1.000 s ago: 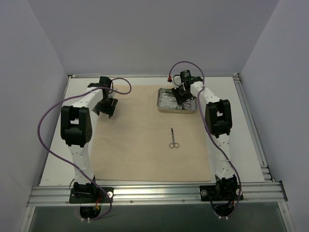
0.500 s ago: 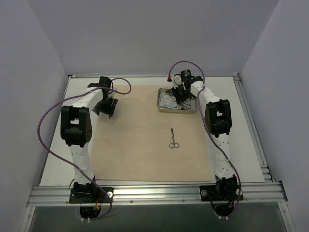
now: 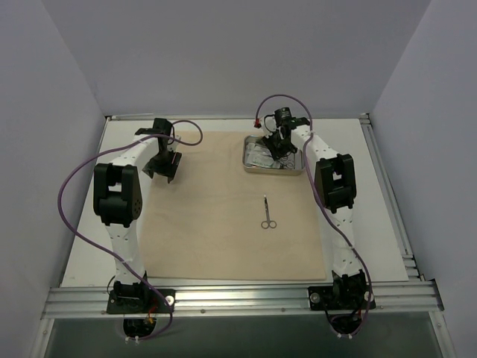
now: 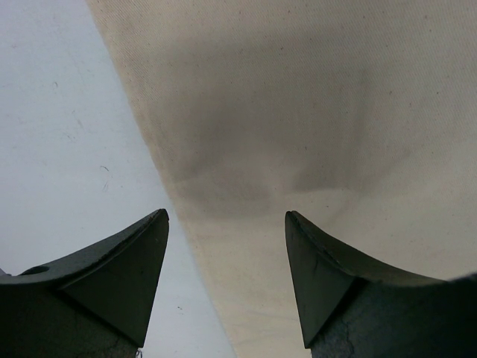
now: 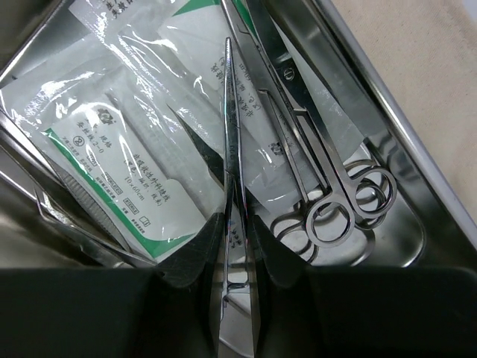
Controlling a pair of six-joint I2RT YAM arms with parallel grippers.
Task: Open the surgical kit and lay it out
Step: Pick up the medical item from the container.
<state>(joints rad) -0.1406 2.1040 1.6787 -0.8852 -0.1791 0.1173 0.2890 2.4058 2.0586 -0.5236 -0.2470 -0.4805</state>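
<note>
The beige cloth wrap (image 3: 223, 209) lies spread flat on the table. The steel tray (image 3: 256, 168) sits on its far right part. My right gripper (image 3: 279, 145) is down in the tray, shut on a slim scissor-handled clamp (image 5: 232, 149). White packets with green print (image 5: 127, 156) and scissor-handled clamps (image 5: 328, 216) lie in the tray beside that clamp. One clamp (image 3: 267, 212) lies alone on the cloth near the middle. My left gripper (image 3: 164, 165) is open and empty over the cloth's far left edge (image 4: 160, 171).
White table surface (image 3: 86, 246) borders the cloth on the left and right (image 3: 373, 224). Grey walls close in on three sides. A metal rail (image 3: 238, 298) runs along the near edge by the arm bases.
My right gripper has shifted slightly in the tray, and the tray has stayed in place. The left arm and the lone clamp have not moved.
</note>
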